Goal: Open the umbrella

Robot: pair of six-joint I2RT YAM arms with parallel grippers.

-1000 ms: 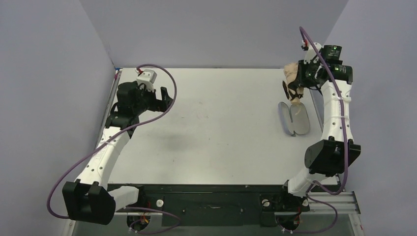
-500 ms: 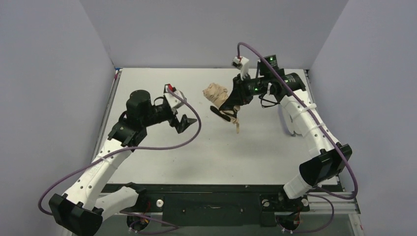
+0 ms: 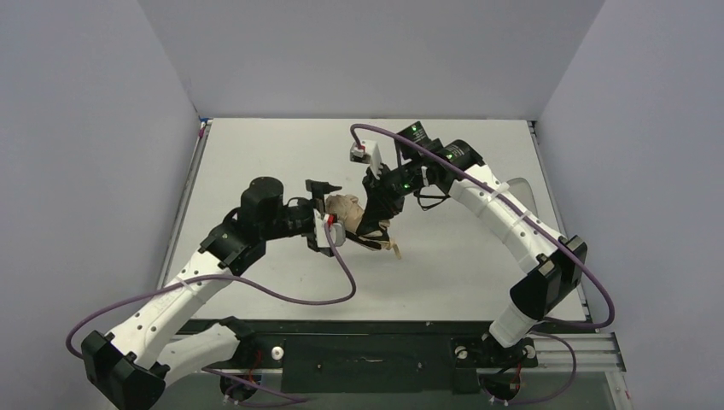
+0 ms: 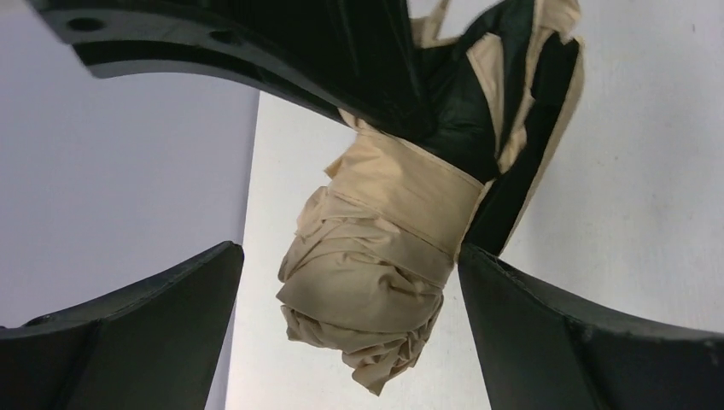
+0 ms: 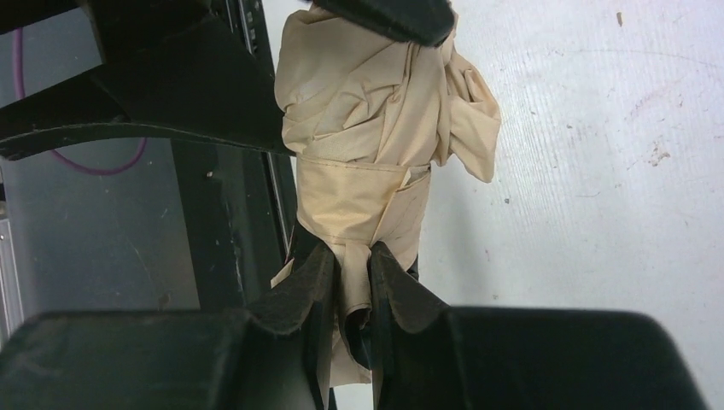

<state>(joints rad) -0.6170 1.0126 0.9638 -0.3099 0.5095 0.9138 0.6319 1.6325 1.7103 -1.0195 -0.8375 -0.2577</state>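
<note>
The right claw (image 5: 350, 256) pinches the folded umbrella (image 5: 367, 128) just below its wrap strap and holds it above the middle of the table (image 3: 256, 154). The left claw (image 4: 346, 256) is spread wide, one finger either side of the bundled canopy end, seemingly not touching it.
</note>
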